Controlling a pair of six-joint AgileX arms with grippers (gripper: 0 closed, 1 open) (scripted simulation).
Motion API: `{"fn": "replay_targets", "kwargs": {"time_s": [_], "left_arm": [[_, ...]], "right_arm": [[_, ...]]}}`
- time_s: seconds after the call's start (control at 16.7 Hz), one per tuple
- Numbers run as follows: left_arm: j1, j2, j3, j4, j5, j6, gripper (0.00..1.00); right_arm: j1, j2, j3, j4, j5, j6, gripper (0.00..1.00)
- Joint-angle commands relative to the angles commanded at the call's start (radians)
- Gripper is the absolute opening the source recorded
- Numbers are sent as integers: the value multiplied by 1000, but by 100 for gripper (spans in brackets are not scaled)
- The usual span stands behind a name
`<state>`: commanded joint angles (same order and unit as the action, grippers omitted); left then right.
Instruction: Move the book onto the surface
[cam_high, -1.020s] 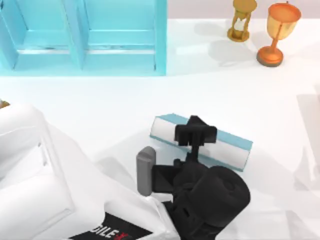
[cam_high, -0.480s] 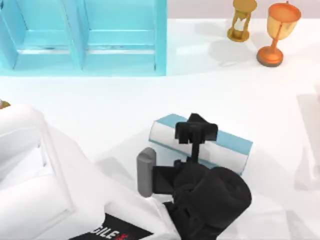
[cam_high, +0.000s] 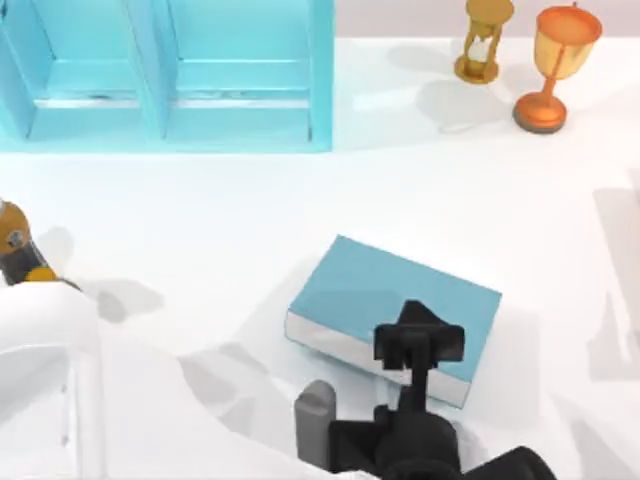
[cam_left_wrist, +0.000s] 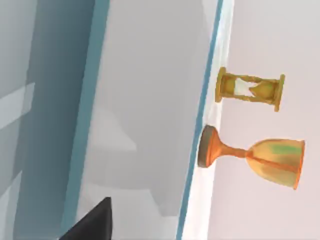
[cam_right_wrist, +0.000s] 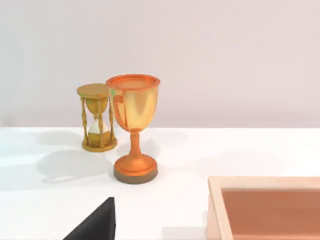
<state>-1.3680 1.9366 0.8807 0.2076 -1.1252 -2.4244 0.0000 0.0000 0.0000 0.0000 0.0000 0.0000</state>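
Presently at work: left gripper (cam_high: 418, 345), low over the book's near long edge, right of centre at the worktop's front.
Left grip: clenched on the book.
Book (cam_high: 395, 300): held up in the left gripper, near edge raised, light-blue cover up, white page edges facing the front; set at a slant, well apart from the cabinet.
Worktop (cam_high: 200, 210): plain white and broad; the book is not yet resting flat on it.
Task standing: judged not yet done, since the book is still held; what is left is likely for the arm to lay it down, let go and lift clear.
Handling: a thick hardcover, so probably stiff and fairly heavy; the cover looks smooth and may slip in a light pinch.
Where to hold: across the thickness at the middle of a long edge, cover to cover, so the weight balances and the pages stay closed.
Risk: a hold near a corner could let it swing or fan open.
Cabinet (cam_high: 165, 75): turquoise, at the back left.
Hourglass (cam_high: 485, 40) and goblet (cam_high: 555, 65): back right, near each other, clear of the book.
Right gripper (cam_right_wrist: 95, 222): idle, facing the goblet and a wooden tray (cam_right_wrist: 215, 210); grip cannot be told.
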Motion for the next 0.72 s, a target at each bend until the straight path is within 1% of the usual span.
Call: {"fn": "replay_targets", "kwargs": {"time_s": [0.24,0.42,0.6,0.72], "left_arm": [[-125,-23,31,-353,-82,-277,100],[-200,-40,45,-551,-134,-443,100],[-245,-52,53,-654,-168,-538,100],[-252,-54,54,-669,-173,-553,100]], "right_arm": [[0,0,0,0,0,0,100],[0,0,0,0,0,0,100],[0,0,0,0,0,0,100],[0,0,0,0,0,0,100]]}}
